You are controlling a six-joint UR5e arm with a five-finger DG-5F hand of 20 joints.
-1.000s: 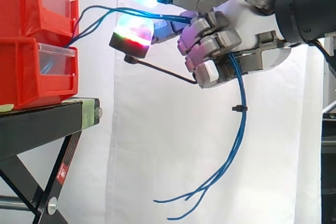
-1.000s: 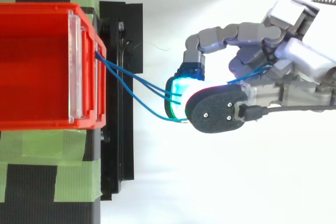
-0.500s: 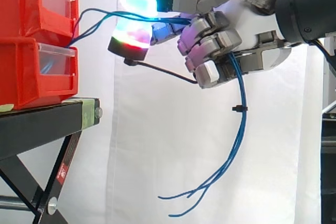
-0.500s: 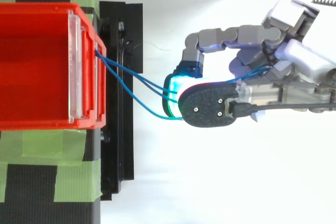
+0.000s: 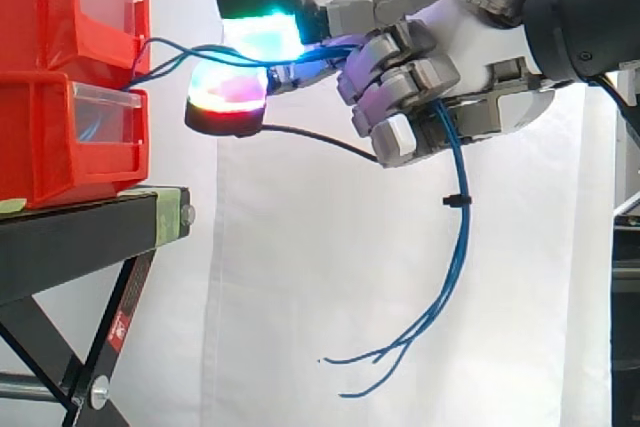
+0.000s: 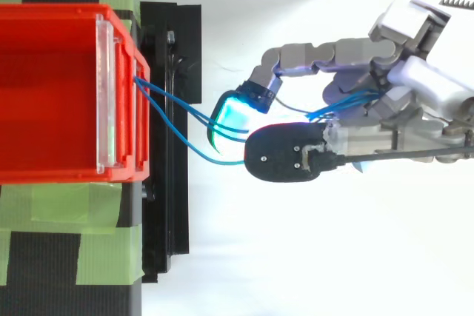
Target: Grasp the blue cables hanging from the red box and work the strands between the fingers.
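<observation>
1. Hand state: the hand (image 5: 465, 42) sits in the upper right of the side view and is clamped on the blue cables (image 5: 464, 237). The lower fingers are curled round the bundle. Two glowing pads (image 5: 262, 27) reach toward upper centre, one above the strands and one below.
2. Cable position: the strands leave the red box (image 5: 35, 7) at the upper left, arc across to the pads and pass through the curled fingers. They then hang down the right of centre to loose ends at bottom centre. A small black tie (image 5: 455, 199) sits on the hanging run.
3. Step in hand: I judge the grasp complete and the working of the strands between the fingers under way.
4. Next move: I would roll the pads against each other along the strands. I would hold the wrist where it is, because the span to the box shows only a shallow arc of slack. I judge that pulling away could drag on the box.
5. Surface: the box rests under a second red bin (image 5: 40, 147), carried by a black stand (image 5: 90, 237) at lower left. In the top view, green tape (image 6: 104, 246) lies on the stand.
6. Room: a white curtain (image 5: 300, 277) closes the background.
</observation>
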